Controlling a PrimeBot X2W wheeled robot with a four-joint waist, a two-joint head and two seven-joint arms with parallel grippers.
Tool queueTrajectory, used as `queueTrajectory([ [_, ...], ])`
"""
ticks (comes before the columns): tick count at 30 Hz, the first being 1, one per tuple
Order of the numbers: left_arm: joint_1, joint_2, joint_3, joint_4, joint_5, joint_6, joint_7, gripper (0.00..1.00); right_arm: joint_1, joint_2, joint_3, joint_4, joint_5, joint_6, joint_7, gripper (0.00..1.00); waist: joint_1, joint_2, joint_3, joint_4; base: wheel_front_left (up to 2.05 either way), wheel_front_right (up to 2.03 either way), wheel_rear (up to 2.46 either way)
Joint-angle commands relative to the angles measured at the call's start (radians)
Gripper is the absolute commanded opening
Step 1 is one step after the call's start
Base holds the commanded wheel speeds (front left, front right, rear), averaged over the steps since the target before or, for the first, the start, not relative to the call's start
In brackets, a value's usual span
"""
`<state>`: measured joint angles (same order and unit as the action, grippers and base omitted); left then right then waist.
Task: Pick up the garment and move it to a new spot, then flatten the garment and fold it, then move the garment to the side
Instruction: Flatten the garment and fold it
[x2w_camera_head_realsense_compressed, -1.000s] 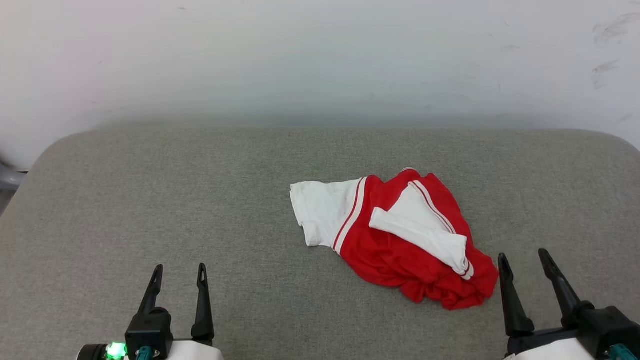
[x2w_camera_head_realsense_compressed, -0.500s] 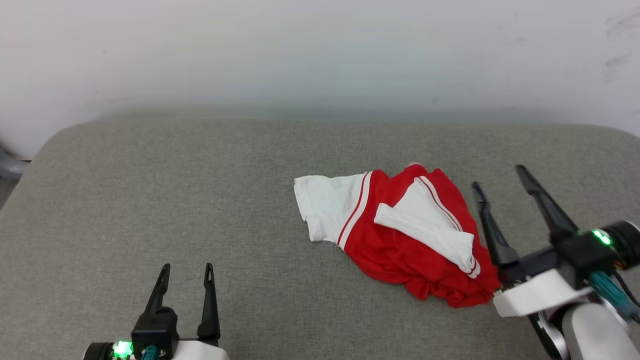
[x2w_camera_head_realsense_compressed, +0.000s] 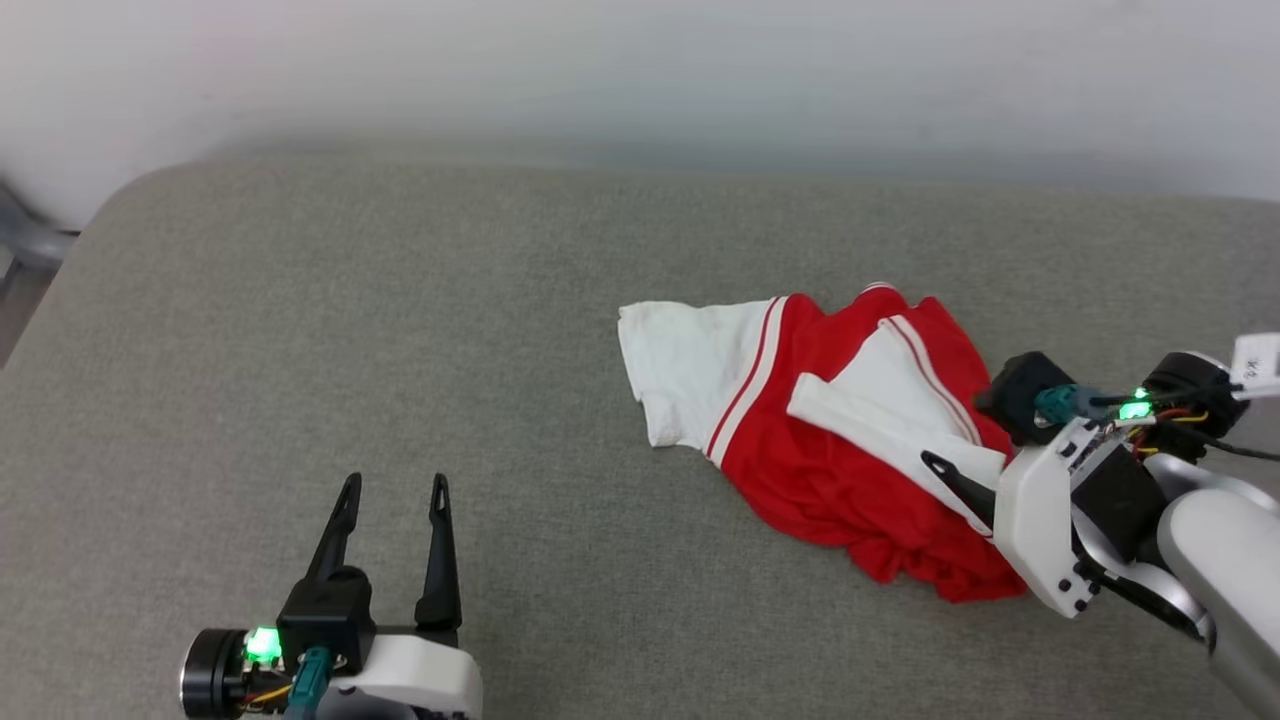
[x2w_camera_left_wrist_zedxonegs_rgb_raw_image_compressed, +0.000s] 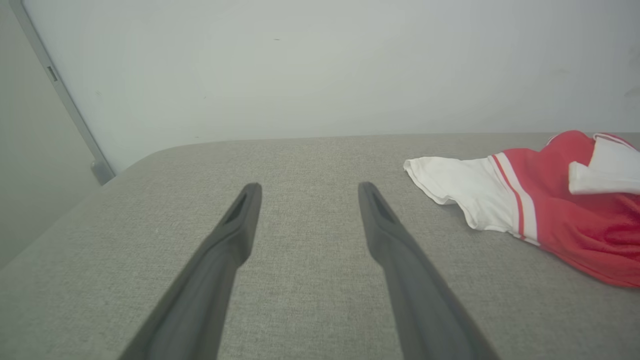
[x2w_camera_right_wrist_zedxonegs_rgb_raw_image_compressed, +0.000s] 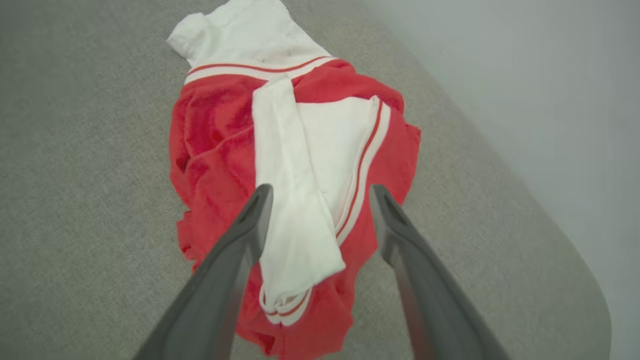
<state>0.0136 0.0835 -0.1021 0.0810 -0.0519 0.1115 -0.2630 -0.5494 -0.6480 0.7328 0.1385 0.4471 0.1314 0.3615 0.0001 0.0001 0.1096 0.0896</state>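
Observation:
The garment (x2w_camera_head_realsense_compressed: 800, 470) lies crumpled on the grey padded surface, right of centre: red body, one white sleeve spread to the left, the other folded across the top. Its print is hidden. My right gripper (x2w_camera_right_wrist_zedxonegs_rgb_raw_image_compressed: 321, 192) hovers open over the garment's right end, its fingers straddling the folded white sleeve from above; whether they touch the cloth I cannot tell. One of its fingers (x2w_camera_head_realsense_compressed: 955, 482) shows in the head view, pointing left over the red fabric. My left gripper (x2w_camera_head_realsense_compressed: 394, 485) stands open at the lower left, well apart from the garment (x2w_camera_left_wrist_zedxonegs_rgb_raw_image_compressed: 550, 215), with nothing between its fingers.
The grey padded surface (x2w_camera_head_realsense_compressed: 400, 300) has rounded corners and ends at a pale wall (x2w_camera_head_realsense_compressed: 640, 70) behind. A grey frame part (x2w_camera_head_realsense_compressed: 25, 235) shows past the far left corner. Bare padding stretches left of the garment.
My right arm has moved in from the lower right, turned inward and now points left over the garment's right end. The head view has also shifted. The left gripper and the garment have not moved.

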Motion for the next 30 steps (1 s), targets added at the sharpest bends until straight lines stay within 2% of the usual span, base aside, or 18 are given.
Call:
queueTrajectory([
  [1, -0.024, -0.007, -0.006, -0.005, 0.004, -0.004, -0.003, 1.00, -0.050, -0.032, 0.054, -0.004, 0.037, -0.001, 0.056, 1.00, -0.0001, -0.0001, 0.040, 0.028, 0.00, 0.00, 0.00],
  [6, -0.064, -0.017, -0.009, 0.001, -0.002, -0.012, -0.003, 1.00, -0.143, -0.077, 0.180, 0.029, 0.105, -0.001, 0.156, 1.00, -0.0001, -0.0001, 0.098, 0.063, 0.00, 0.00, 0.00],
  [9, -0.082, -0.021, -0.012, 0.004, -0.004, -0.011, -0.003, 1.00, -0.171, -0.071, 0.254, 0.084, 0.137, -0.001, 0.181, 1.00, -0.0001, -0.0001, 0.124, 0.078, 0.00, 0.00, 0.00],
  [12, -0.090, -0.026, -0.016, 0.007, -0.005, -0.011, -0.003, 1.00, -0.188, -0.056, 0.331, 0.151, 0.157, -0.001, 0.179, 1.00, -0.0001, -0.0001, 0.139, 0.088, 0.00, 0.00, 0.00],
  [16, -0.093, -0.029, -0.014, 0.012, -0.007, -0.007, -0.003, 1.00, -0.199, -0.028, 0.400, 0.207, 0.181, -0.001, 0.123, 1.00, -0.0001, -0.0001, 0.141, 0.090, 0.00, 0.00, 0.00],
  [17, -0.089, -0.030, -0.011, 0.013, -0.006, -0.005, -0.003, 1.00, -0.207, -0.021, 0.411, 0.213, 0.182, -0.001, 0.097, 0.50, -0.0001, -0.0001, 0.137, 0.086, 0.00, 0.00, 0.00],
  [18, -0.083, -0.030, -0.006, 0.015, -0.006, -0.005, -0.003, 1.00, -0.218, -0.018, 0.415, 0.216, 0.182, -0.001, 0.066, 0.05, -0.0001, -0.0001, 0.133, 0.080, 0.00, 0.00, 0.00],
  [19, -0.079, -0.030, -0.004, 0.017, -0.004, -0.006, -0.003, 1.00, -0.229, -0.018, 0.417, 0.220, 0.185, -0.001, 0.038, 0.00, -0.0001, -0.0001, 0.127, 0.075, 0.00, 0.00, 0.00],
  [25, -0.059, -0.030, 0.015, 0.022, 0.005, -0.014, -0.003, 1.00, -0.229, -0.001, 0.329, 0.202, 0.265, -0.001, -0.136, 0.00, -0.0001, -0.0001, 0.085, 0.025, 0.00, 0.00, 0.00],
  [26, -0.059, -0.030, 0.015, 0.022, 0.005, -0.014, -0.003, 1.00, -0.229, -0.001, 0.329, 0.202, 0.265, -0.001, -0.136, 0.00, -0.0001, -0.0001, 0.085, 0.025, 0.00, 0.00, 0.00],
  [30, -0.041, -0.031, 0.022, 0.019, 0.015, -0.022, -0.003, 1.00, -0.134, 0.024, 0.176, 0.190, 0.378, -0.001, -0.273, 0.00, -0.0001, -0.0001, 0.057, -0.018, 0.00, 0.00, 0.00],
])
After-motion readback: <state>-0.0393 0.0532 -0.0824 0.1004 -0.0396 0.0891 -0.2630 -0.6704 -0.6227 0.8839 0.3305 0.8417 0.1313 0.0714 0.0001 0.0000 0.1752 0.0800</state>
